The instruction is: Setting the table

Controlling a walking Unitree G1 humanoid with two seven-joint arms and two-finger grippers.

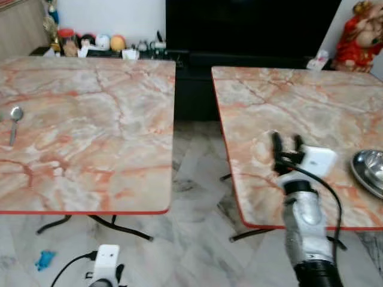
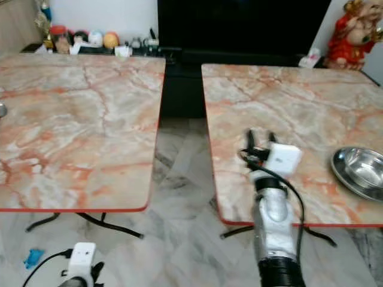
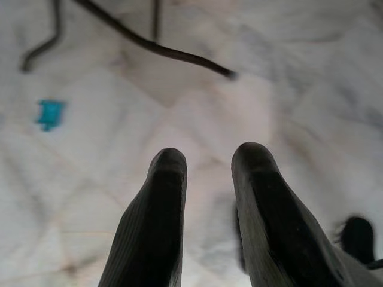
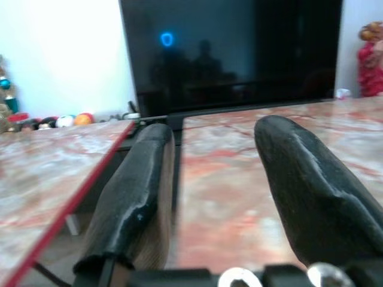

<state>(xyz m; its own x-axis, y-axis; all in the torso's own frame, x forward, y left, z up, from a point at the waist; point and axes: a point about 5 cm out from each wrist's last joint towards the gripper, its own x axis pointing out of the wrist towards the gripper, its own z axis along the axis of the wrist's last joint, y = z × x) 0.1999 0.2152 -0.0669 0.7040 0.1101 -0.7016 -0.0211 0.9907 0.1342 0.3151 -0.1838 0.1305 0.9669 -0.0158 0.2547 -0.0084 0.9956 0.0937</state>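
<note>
A metal spoon lies on the left marble table, near the left edge of the view. A shiny steel bowl sits on the right marble table, at the right edge of the view. My right gripper hovers over the near left part of the right table, fingers open with nothing between them, pointing toward the far wall. The bowl lies a short way to its right. My left gripper hangs low beside the left table's front edge, open over the floor.
A floor gap separates the two tables, with black table legs underneath. A small blue object lies on the floor. Behind stand a dark TV unit, a red figurine and small trinkets.
</note>
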